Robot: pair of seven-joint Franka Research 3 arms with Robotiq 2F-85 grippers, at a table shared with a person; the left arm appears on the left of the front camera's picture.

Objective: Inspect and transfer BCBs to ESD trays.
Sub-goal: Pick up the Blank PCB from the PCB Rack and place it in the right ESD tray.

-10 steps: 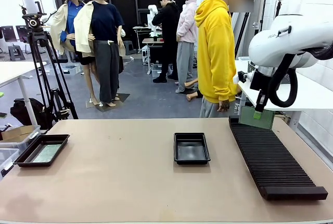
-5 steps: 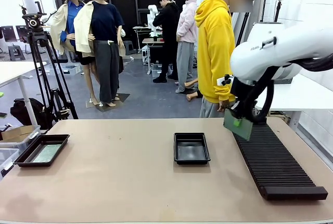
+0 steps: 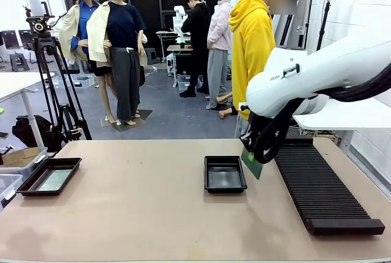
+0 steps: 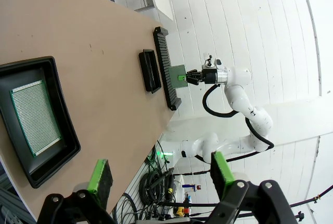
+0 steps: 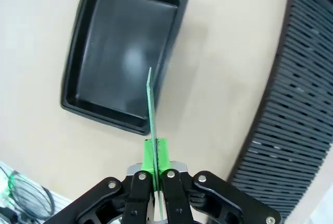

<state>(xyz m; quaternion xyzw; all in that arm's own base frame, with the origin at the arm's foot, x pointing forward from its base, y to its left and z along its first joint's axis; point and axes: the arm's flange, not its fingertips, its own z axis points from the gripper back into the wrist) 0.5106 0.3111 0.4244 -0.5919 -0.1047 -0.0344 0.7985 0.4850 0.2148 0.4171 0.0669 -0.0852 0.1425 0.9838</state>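
Note:
My right gripper (image 3: 250,156) is shut on a green BCB (image 3: 252,166), which hangs on edge just right of the empty middle ESD tray (image 3: 225,174). In the right wrist view the BCB (image 5: 151,104) shows edge-on in the shut right gripper (image 5: 156,153), over the near rim of that tray (image 5: 122,52). A second BCB (image 3: 55,180) lies flat in the left ESD tray (image 3: 36,191). The left wrist view looks down at this BCB (image 4: 34,117) in its tray (image 4: 70,146), with my left gripper (image 4: 160,174) open and high above the table.
A long black ribbed rack (image 3: 321,183) lies along the table's right side, close to my right arm. A person in a yellow hoodie (image 3: 253,61) stands at the far edge. A camera tripod (image 3: 52,85) stands off the table at the left.
My right arm has swung left and down from above the rack's far end to beside the middle tray, carrying the board. The board has turned from facing the camera to a slant.

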